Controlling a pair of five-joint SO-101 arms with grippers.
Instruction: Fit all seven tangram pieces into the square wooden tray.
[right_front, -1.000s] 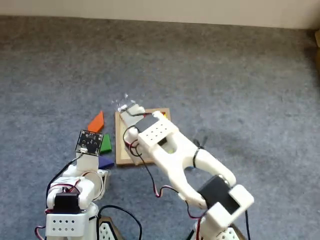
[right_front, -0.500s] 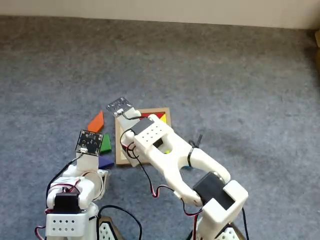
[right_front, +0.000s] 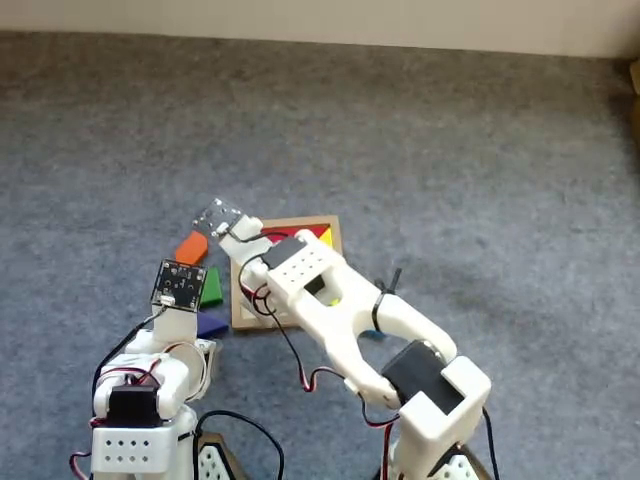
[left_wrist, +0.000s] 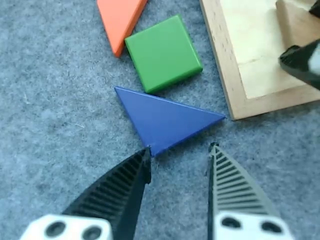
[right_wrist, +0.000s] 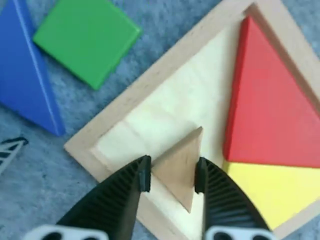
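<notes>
Pinches the wooden triangle (right_wrist: 182, 160) in the right gripper (right_wrist: 172, 171) over the tray's (right_wrist: 150, 83) bare floor beside the red triangle (right_wrist: 270, 100), seemingly to seat it. Poises the left gripper (left_wrist: 180, 150), spread, at the blue triangle (left_wrist: 165, 120) outside, presumably next.

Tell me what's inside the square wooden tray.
The square wooden tray holds a red triangle, a yellow triangle touching it, and a plain wooden triangle clamped in the right gripper. Its fingers cover the floor near one edge; what lies there is hidden.
</notes>
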